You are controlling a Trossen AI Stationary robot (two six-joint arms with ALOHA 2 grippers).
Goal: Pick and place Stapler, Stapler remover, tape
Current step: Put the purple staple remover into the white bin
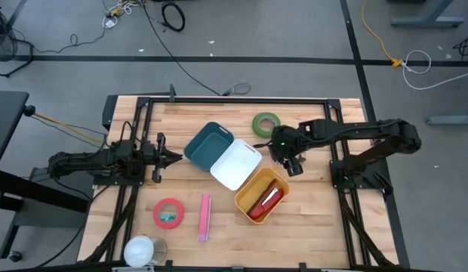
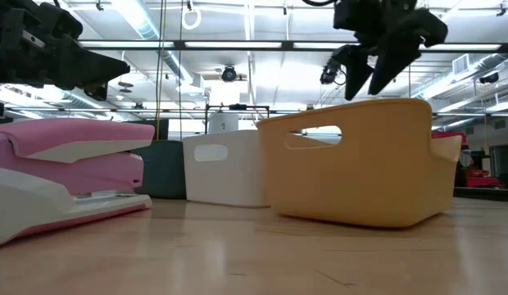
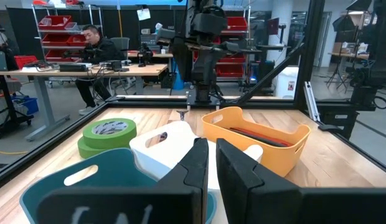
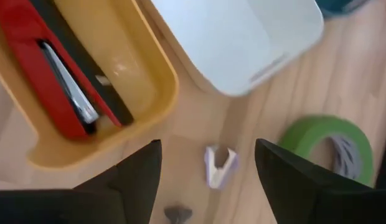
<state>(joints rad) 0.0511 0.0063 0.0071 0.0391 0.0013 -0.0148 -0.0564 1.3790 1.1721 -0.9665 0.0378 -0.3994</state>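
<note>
High view: right gripper [image 1: 289, 160] hovers between green tape [image 1: 266, 124] and yellow bin [image 1: 247, 200] holding the red stapler [image 1: 265, 201]; left gripper [image 1: 163, 158] waits beside the teal bin [image 1: 196, 150]. Right wrist view: fingers spread apart, staple remover [image 4: 219, 165] on the table directly between and beneath them, prongs pointing toward the white bin [image 4: 243, 37]. Left wrist view: fingers nearly together, empty.

Bright even overhead light, ceiling-strip glare in the low view, soft blur in the right wrist view.
</note>
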